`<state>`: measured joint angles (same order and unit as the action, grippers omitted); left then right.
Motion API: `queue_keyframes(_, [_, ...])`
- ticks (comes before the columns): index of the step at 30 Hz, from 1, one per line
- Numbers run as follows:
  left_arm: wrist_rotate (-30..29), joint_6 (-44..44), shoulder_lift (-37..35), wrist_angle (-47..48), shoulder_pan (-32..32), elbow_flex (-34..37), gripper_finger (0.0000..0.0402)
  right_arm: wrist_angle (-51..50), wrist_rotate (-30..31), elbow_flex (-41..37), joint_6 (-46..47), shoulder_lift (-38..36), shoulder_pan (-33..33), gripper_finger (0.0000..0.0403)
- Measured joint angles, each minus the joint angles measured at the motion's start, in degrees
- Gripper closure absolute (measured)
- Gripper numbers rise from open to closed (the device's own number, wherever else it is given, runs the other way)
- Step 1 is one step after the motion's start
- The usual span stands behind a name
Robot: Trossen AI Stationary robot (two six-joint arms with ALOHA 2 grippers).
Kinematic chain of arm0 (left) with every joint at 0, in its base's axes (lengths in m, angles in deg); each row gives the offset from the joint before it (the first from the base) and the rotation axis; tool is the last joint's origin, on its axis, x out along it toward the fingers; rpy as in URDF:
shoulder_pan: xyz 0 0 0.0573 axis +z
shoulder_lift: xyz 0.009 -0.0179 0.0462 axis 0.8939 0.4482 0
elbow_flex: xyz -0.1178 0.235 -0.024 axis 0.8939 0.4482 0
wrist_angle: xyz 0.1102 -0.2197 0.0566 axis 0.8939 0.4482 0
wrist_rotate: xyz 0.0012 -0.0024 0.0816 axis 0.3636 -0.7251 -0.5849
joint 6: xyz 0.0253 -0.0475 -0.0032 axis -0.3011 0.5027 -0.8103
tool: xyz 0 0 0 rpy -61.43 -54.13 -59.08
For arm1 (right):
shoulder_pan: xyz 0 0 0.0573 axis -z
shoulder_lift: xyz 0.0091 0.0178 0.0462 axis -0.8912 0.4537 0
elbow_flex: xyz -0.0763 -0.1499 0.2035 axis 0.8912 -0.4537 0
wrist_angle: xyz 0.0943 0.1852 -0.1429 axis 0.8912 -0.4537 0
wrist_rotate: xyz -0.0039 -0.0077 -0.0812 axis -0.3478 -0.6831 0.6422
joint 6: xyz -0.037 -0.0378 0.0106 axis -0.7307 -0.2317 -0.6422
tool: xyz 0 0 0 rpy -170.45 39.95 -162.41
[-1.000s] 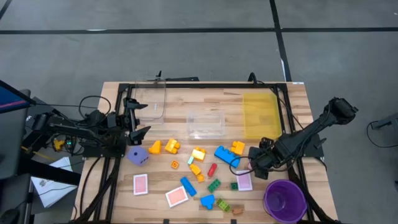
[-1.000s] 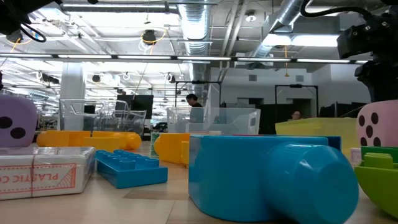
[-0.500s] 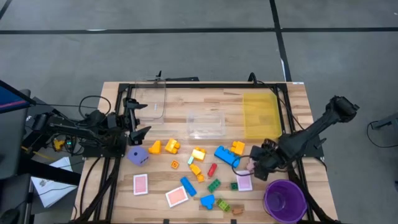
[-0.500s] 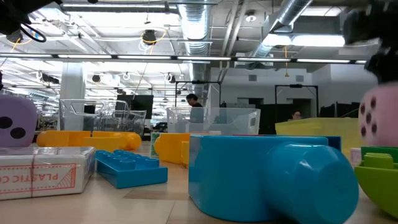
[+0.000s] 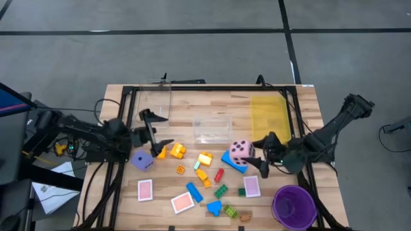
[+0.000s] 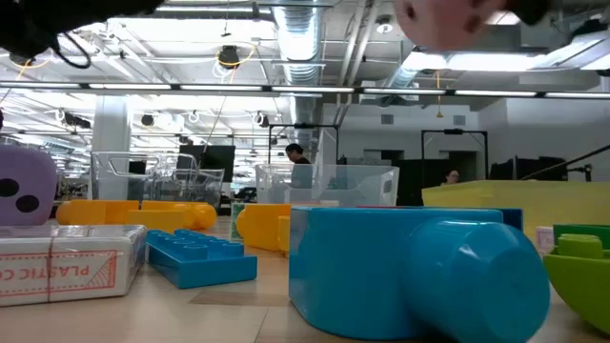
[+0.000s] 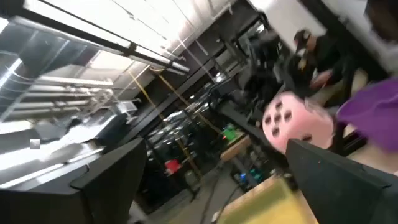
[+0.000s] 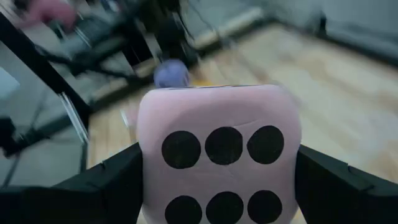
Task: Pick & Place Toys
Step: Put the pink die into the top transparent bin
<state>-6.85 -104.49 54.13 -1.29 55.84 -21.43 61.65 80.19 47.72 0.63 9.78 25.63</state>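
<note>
Right of centre in the high view, the right gripper (image 5: 252, 155) pinches the pink die (image 5: 241, 151), six-dot face toward its wrist camera; left gripper (image 5: 158, 130) spread, centre-left.

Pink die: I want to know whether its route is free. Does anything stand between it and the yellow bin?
Nothing visible does. The right end effector holds the pink die in the air above the blue brick; the bare tabletop lies between it and the yellow bin.
</note>
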Motion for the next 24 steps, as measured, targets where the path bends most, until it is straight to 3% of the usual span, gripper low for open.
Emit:
queue_keyframes(6, [-9.2, -6.1, 11.9, 1.5, -4.3, -7.5, 0.0003, 11.8, 0.3, 0.0, -10.3, 2.8, 5.3, 0.0080])
queue_keyframes(13, [-11.8, -7.4, 24.2, 8.9, -8.2, -19.7, 0.0002, 18.0, -5.7, 0.0, -14.7, 3.8, 11.0, 0.0077])
queue_keyframes(19, [-12.0, -10.0, 32.4, 8.8, -9.0, -26.5, 0.0002, 24.9, -7.7, 0.0, -19.1, 3.7, 11.3, 0.0077])
queue_keyframes(24, [-11.9, -15.8, 36.4, 2.6, -9.0, -29.0, 0.0002, 27.9, -9.6, 0.0, -19.9, 3.9, 11.3, 0.0077])
